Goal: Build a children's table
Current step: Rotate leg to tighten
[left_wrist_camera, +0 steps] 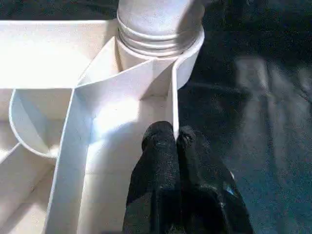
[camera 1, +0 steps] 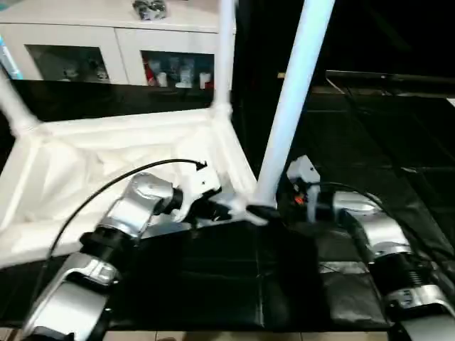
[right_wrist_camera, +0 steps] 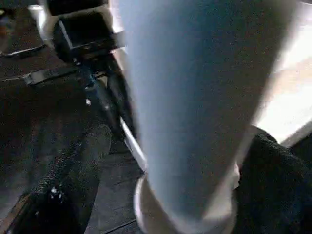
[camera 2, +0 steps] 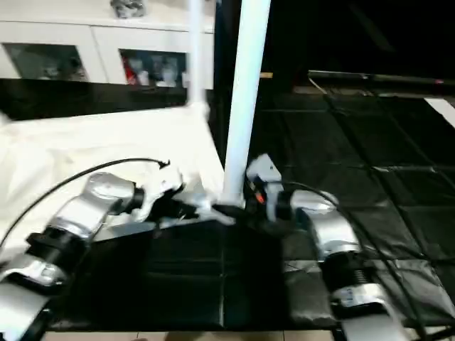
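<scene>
The children's table lies upside down on a black mat, its white ribbed top [camera 1: 106, 163] facing up. One white leg [camera 1: 291, 99] stands in the near right corner socket [left_wrist_camera: 161, 29]. A second leg [camera 1: 226, 50] rises at the far corner and a third [camera 1: 14, 106] at the far left. My left gripper [left_wrist_camera: 174, 141] is shut on the top's thin rim wall [left_wrist_camera: 174, 92], just short of that socket. My right gripper [right_wrist_camera: 180, 161] is open around the base of the near leg [right_wrist_camera: 190, 97]. One finger [right_wrist_camera: 83, 161] stands clear of the leg on one side.
A white cabinet [camera 1: 106, 42] with glass doors stands behind the table. The black mat [camera 1: 234, 277] covers the floor in front of me. It also stretches to the right. A black cable [camera 1: 92, 199] loops over my left forearm.
</scene>
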`<state>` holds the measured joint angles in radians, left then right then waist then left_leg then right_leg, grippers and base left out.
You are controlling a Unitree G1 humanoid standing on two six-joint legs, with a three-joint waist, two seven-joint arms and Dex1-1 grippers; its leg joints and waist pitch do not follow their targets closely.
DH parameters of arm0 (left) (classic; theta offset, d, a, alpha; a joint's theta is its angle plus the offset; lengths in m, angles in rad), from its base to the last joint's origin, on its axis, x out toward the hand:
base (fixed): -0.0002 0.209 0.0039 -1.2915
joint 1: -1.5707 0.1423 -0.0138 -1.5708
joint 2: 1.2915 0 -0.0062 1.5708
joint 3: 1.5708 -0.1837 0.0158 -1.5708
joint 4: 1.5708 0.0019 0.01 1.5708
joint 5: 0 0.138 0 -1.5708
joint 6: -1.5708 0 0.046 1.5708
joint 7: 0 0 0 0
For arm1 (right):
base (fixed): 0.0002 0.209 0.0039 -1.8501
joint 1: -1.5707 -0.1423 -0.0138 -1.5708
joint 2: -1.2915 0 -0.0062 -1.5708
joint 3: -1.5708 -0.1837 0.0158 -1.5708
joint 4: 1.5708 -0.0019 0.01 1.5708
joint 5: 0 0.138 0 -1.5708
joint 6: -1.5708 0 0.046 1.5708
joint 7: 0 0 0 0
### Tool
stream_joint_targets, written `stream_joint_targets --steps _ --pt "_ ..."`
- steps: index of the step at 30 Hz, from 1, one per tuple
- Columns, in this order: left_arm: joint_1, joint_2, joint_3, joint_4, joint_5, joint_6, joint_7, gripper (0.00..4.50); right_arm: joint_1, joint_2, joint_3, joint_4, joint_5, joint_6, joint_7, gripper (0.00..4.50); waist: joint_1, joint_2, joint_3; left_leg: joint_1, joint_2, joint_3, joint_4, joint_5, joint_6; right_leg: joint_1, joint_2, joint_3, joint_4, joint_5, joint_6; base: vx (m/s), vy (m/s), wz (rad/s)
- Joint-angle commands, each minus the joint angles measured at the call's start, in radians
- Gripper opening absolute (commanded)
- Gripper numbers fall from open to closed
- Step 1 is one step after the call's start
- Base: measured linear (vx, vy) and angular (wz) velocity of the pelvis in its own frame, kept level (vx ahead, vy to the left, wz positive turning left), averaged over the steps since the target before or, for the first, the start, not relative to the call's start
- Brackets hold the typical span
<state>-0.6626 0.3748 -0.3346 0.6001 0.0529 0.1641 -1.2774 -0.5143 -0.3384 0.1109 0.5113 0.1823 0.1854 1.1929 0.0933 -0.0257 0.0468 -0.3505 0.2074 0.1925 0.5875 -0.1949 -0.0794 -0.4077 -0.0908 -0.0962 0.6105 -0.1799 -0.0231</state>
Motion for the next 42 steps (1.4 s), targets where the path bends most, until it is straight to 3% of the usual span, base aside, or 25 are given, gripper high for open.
stream_joint_targets --steps 1,5,7,11,15,16,23,27,32,35,36,38,39,40,42 --pt "0.006 0.010 -0.038 -0.047 -0.008 -0.025 -0.073 0.00 -0.020 -0.027 0.006 -0.009 0.023 -0.003 0.071 4.19 0.002 0.001 -0.062 0.003 0.035 -0.010 -0.066 -0.154 0.055 0.060 -0.063 0.057 -0.065 -0.168 -0.227 0.000 0.000 0.00" --pt "0.018 0.056 -0.075 -0.083 -0.009 -0.070 -0.171 0.00 -0.044 -0.078 0.035 0.005 0.063 0.048 0.227 4.19 0.005 -0.003 -0.063 0.001 0.035 -0.008 -0.063 -0.130 0.073 0.061 -0.060 0.056 -0.059 -0.120 -0.244 0.000 0.000 0.00" --pt "0.019 0.061 -0.080 -0.083 -0.008 -0.078 -0.181 0.00 -0.046 -0.083 0.040 0.006 0.066 0.056 0.245 3.84 0.008 0.000 -0.061 0.002 0.034 -0.007 -0.063 -0.139 0.074 0.058 -0.060 0.056 -0.061 -0.139 -0.244 0.000 0.000 0.00" --pt "0.022 0.069 -0.090 -0.091 -0.010 -0.094 -0.204 0.00 -0.054 -0.093 0.063 0.018 0.054 0.057 0.293 3.61 0.017 -0.004 -0.060 0.006 0.036 -0.007 -0.064 -0.158 0.052 0.055 -0.063 0.056 -0.066 -0.200 -0.227 0.000 0.000 0.00" --pt "0.027 0.068 -0.091 -0.103 -0.011 -0.094 -0.212 0.00 -0.058 -0.092 0.073 0.024 0.054 0.055 0.317 3.15 0.018 -0.004 -0.061 0.004 0.036 -0.008 -0.064 -0.156 0.043 0.056 -0.063 0.056 -0.064 -0.195 -0.224 0.000 0.000 0.00" --pt "0.030 0.070 -0.094 -0.111 -0.015 -0.092 -0.214 0.00 -0.057 -0.091 0.077 0.023 0.057 0.055 0.325 3.15 0.018 -0.009 -0.062 0.003 0.035 -0.008 -0.063 -0.146 0.046 0.057 -0.062 0.056 -0.063 -0.184 -0.222 0.000 0.000 0.00" --pt "0.035 0.075 -0.100 -0.117 -0.017 -0.098 -0.225 0.00 -0.048 -0.091 0.099 0.012 0.058 0.070 0.347 2.54 0.019 -0.004 -0.064 0.003 0.034 -0.008 -0.061 -0.128 0.053 0.057 -0.062 0.056 -0.059 -0.157 -0.231 0.000 0.000 0.00" --pt "0.034 0.073 -0.097 -0.114 -0.018 -0.094 -0.219 0.00 -0.042 -0.093 0.105 0.003 0.064 0.080 0.354 2.25 0.020 -0.001 -0.062 0.003 0.034 -0.009 -0.063 -0.145 0.044 0.057 -0.063 0.056 -0.063 -0.186 -0.223 0.000 0.000 0.00" --pt "0.013 0.015 -0.046 -0.065 -0.017 -0.021 -0.082 0.00 -0.004 -0.066 0.074 -0.042 0.089 0.144 0.282 2.11 0.021 -0.002 -0.062 0.004 0.034 -0.008 -0.062 -0.145 0.041 0.057 -0.061 0.056 -0.062 -0.171 -0.229 0.000 0.000 0.00" --pt "-0.009 -0.033 -0.013 -0.035 -0.016 0.031 0.024 0.00 0.023 -0.030 0.055 -0.063 0.079 0.165 0.165 2.10 0.022 -0.007 -0.059 0.009 0.032 -0.009 -0.064 -0.175 0.028 0.056 -0.064 0.056 -0.073 -0.247 -0.209 0.000 0.000 0.00" --pt "-0.018 -0.052 -0.003 -0.023 -0.017 0.055 0.062 0.00 0.031 -0.010 0.050 -0.063 0.064 0.160 0.104 2.09 0.018 -0.008 -0.058 0.004 0.030 -0.012 -0.066 -0.180 0.021 0.058 -0.066 0.055 -0.077 -0.288 -0.187 0.000 0.000 0.00" --pt "-0.048 -0.110 0.025 0.018 -0.017 0.109 0.171 0.00 0.043 0.062 0.027 -0.055 0.034 0.160 -0.064 2.09 0.009 -0.009 -0.055 0.007 0.026 -0.015 -0.068 -0.202 -0.001 0.053 -0.067 0.053 -0.088 -0.382 -0.147 0.000 0.000 0.00" --pt "-0.060 -0.129 0.032 0.037 -0.015 0.121 0.209 0.00 0.042 0.092 0.017 -0.050 0.029 0.169 -0.121 2.09 0.006 -0.004 -0.056 0.003 0.025 -0.018 -0.070 -0.201 -0.003 0.057 -0.067 0.052 -0.089 -0.391 -0.139 0.000 0.000 0.00" --pt "-0.071 -0.147 0.039 0.055 -0.013 0.132 0.243 0.00 0.040 0.118 0.007 -0.045 0.025 0.178 -0.172 2.07 -0.002 -0.009 -0.054 0.000 0.023 -0.019 -0.072 -0.208 -0.006 0.057 -0.065 0.049 -0.094 -0.418 -0.122 0.000 0.000 0.00" --pt "-0.087 -0.173 0.050 0.076 -0.013 0.149 0.289 0.00 0.035 0.155 0.001 -0.039 0.017 0.185 -0.234 2.03 -0.009 -0.008 -0.056 0.002 0.022 -0.018 -0.069 -0.203 0.000 0.055 -0.066 0.051 -0.097 -0.422 -0.115 0.000 0.000 0.00"
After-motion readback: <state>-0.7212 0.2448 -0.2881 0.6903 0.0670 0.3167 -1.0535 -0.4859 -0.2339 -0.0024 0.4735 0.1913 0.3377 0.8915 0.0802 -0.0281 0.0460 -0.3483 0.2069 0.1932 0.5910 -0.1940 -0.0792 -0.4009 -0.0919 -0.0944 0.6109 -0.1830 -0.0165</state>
